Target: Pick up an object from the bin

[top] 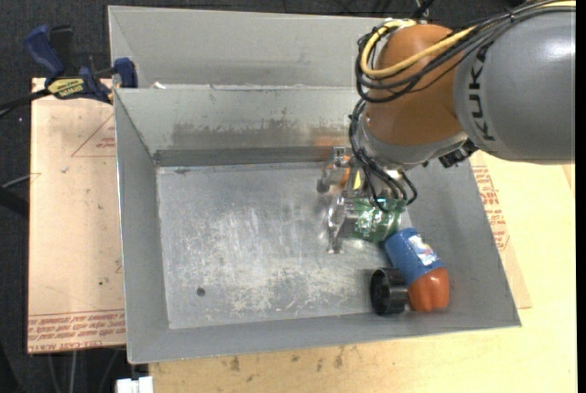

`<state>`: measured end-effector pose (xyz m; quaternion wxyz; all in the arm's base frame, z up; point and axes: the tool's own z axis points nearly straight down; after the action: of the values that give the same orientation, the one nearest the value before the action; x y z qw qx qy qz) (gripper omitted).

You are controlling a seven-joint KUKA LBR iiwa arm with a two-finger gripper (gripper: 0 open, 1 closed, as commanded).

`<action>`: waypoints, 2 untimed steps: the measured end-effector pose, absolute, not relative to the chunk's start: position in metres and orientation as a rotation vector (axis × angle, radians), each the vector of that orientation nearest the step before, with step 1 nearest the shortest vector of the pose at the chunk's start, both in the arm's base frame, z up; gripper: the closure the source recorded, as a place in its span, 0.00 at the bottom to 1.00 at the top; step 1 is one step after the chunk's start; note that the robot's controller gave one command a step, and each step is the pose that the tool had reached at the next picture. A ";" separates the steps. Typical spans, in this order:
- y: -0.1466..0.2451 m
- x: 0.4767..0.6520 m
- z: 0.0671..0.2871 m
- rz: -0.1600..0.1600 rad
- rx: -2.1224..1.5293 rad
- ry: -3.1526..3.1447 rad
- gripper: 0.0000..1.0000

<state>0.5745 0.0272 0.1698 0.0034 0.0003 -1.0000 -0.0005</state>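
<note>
Arm (522, 80) seemingly "KUKA"; tool (344, 223) beside bottle (410, 256)

Even, fairly bright light falls from above, leaving a pale sheen on the scuffed metal floor of the bin (238, 245) left of the fingers (335, 231), a soft highlight on the orange wrist cover (412, 89) above them, and only faint shadow close around them.

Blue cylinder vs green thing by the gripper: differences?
Look: the blue cylinder is opaque with a white patch; the green thing is glossy and irregular. Place: the green thing lies right beside the gripper, partly hidden by it; the blue cylinder lies clear of it, toward the front right corner of the bin. Shared: both lie in the bin's right half, next to each other.
</note>
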 end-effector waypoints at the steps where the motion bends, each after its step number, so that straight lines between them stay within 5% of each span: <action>1: 0.027 0.576 0.174 -0.002 0.000 -3.143 0.00; 2: -0.026 0.595 0.117 -0.002 0.056 -3.150 0.00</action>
<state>0.5952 -0.0261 0.1171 -0.0043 0.0179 -0.9998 -0.0006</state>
